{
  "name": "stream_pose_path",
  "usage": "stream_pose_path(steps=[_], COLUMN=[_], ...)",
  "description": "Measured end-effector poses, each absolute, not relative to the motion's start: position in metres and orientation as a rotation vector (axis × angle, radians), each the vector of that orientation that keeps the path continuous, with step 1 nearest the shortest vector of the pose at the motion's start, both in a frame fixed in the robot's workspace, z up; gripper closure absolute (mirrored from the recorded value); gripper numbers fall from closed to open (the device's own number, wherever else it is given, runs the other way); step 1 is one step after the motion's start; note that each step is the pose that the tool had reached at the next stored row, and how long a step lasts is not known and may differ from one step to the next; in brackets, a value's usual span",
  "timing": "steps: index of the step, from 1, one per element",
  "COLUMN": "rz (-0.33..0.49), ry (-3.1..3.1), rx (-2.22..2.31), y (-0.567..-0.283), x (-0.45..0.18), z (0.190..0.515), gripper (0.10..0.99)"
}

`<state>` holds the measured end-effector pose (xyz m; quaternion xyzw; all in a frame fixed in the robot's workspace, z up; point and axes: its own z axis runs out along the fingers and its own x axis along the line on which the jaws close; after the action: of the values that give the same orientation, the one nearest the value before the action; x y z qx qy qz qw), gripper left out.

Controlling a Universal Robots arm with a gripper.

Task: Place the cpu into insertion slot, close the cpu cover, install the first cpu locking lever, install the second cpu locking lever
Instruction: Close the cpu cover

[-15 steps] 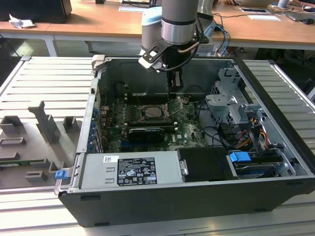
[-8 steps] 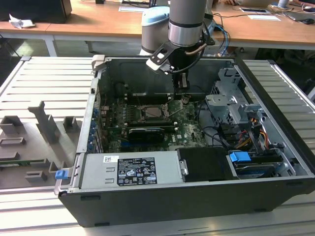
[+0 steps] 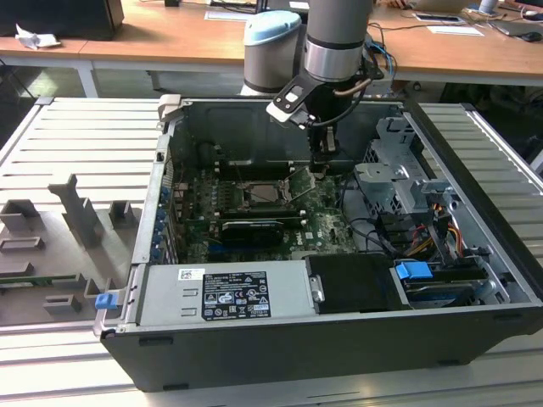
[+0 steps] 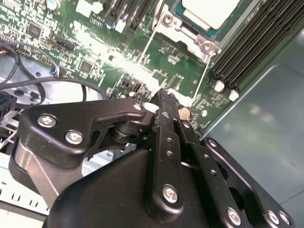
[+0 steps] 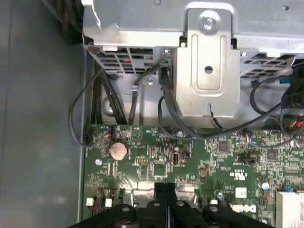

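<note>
**The robot's gripper [image 3: 321, 168] dips into the open computer, close beside the insertion slot [image 3: 265, 193].**

Far off to the exterior view's left of the insertion slot lies a grey tray [image 3: 51, 229] of plastic shapes. In front of the slot, nearer the camera, sits the grey power supply box [image 3: 221, 292]. In the second wrist view the cpu [image 4: 209, 10] lies in the slot with its pale face up. Just on the exterior view's right of the slot, the cpu cover [image 3: 300, 183] looks tipped up, not lying flat. The gripper hangs just past the cover on that same side of the slot, low over the green board [image 5: 199, 156]. Its two black fingers [image 4: 166, 123] are pressed together, and they pinch nothing. Further to the exterior view's right of the slot stands a silver metal cage [image 3: 399, 157].
</note>
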<state>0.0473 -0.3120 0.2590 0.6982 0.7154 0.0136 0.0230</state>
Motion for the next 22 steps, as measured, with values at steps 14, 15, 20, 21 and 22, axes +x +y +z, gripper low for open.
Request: stream_pose_path(steps=[14, 15, 20, 21, 22], rz=[0.034, 0.033, 0.004, 0.001, 0.0], ry=[2.221, 2.223, 2.241, 2.243, 2.244], rx=[2.153, 2.153, 2.161, 2.163, 2.163], y=[-0.31, -0.31, -0.31, -0.31, -0.31], x=[0.065, 0.065, 0.064, 0.063, 0.063], z=[0.245, 0.244, 0.246, 0.246, 0.246], gripper=[0.98, 0.98, 0.98, 0.98, 0.98])
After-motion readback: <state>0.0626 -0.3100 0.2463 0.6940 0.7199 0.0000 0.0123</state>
